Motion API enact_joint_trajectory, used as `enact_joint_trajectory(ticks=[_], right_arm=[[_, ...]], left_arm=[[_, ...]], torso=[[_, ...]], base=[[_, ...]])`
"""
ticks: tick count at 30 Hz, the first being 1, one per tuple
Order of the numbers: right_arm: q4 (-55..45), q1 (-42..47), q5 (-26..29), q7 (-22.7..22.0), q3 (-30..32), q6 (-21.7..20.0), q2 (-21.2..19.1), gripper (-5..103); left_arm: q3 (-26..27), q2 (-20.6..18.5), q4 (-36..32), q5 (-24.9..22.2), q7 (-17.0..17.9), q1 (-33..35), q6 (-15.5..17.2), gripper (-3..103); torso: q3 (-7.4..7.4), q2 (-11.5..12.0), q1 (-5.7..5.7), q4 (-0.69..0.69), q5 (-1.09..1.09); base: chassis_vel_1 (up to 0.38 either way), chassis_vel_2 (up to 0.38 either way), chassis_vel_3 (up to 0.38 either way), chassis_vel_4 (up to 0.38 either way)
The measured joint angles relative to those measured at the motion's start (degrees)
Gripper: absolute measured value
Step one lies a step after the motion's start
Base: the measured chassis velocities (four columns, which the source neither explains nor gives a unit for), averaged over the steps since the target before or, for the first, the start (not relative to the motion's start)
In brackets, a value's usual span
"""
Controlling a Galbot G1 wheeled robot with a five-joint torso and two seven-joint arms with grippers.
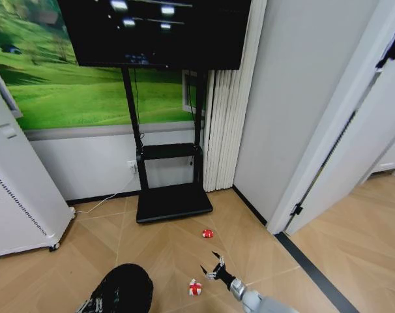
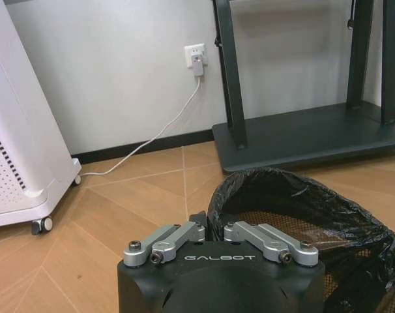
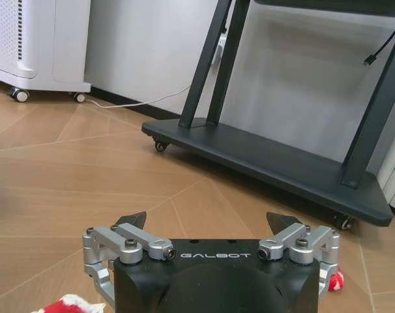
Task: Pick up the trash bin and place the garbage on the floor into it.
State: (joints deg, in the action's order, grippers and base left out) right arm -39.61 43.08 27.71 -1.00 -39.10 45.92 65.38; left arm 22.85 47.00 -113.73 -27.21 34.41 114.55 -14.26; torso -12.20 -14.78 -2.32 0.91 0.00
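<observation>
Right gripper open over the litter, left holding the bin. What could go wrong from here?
1. The right gripper, fingers spread, hangs between the near red-and-white piece and the far red-and-white piece, centred on neither; closing here may nudge one away.
2. The left gripper pinches only the trash bin rim through its loose black liner, so the bin could tilt or slip.
3. The TV stand base lies just past the far piece; a long reach might clip it.

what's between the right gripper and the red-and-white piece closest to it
Nothing visible. The open right gripper hangs just above bare floor, beside the nearer red-and-white piece. The trash bin, held by the left gripper, sits clear on the piece's other side.
</observation>
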Motion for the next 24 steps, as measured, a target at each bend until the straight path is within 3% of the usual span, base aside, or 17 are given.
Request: enact_joint_trajectory(ticks=[14,24], right_arm=[[3.91,-1.4,-0.62,1.15,0.54,0.03,4.21,100],[5.93,-0.26,-0.42,4.2,1.01,0.05,4.24,100]], left_arm=[[3.65,1.7,0.05,2.45,-1.34,8.1,-1.84,8],[4.13,2.18,1.5,3.42,-2.03,9.4,-2.67,8]], torso=[[0.0,0.0,0.0,-0.02,0.0],[0.0,0.0,0.0,-0.01,0.0]], base=[[0.0,0.0,0.0,0.0],[0.0,0.0,0.0,0.0]])
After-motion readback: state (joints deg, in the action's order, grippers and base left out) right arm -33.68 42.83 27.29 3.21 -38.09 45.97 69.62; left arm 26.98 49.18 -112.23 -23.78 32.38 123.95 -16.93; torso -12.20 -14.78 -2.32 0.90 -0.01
